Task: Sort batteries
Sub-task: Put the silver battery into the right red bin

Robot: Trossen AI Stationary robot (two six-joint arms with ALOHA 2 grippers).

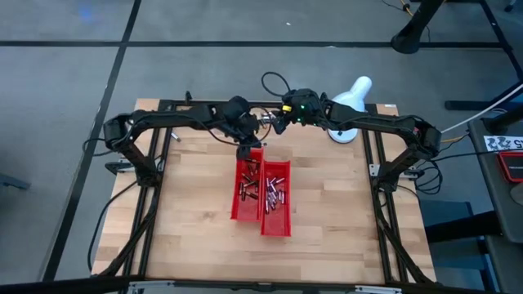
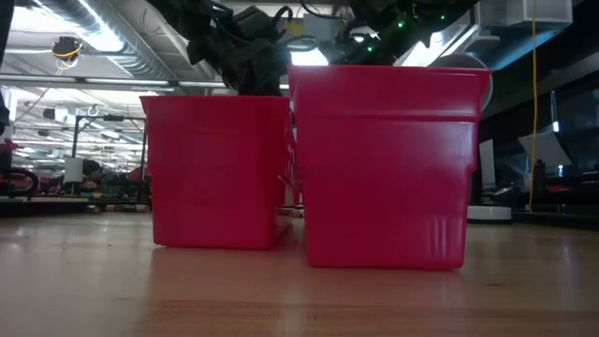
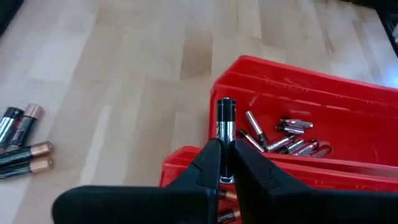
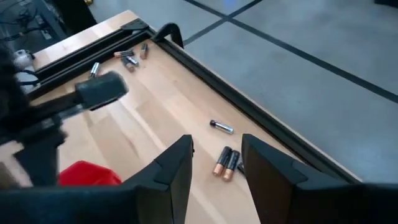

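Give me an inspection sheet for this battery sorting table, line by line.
Surface: wooden table, two red trays side by side.
Job's things: batteries in both trays; loose batteries near the table edge.
Clutter: white lamp.
Grippers: left gripper shut on a battery above the trays; right gripper open, empty.
Cables: black cable looping near the wrists.
Surroundings: grey floor.

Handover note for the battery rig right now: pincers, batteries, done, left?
Left pincer: shut on one battery, above the far end of the left red tray.
Right pincer: open, empty, over the table's far edge.
Done: many batteries lie in the left tray and in the right red tray.
Left: drop the held one; loose batteries on the wood by the far edge, plus another group.
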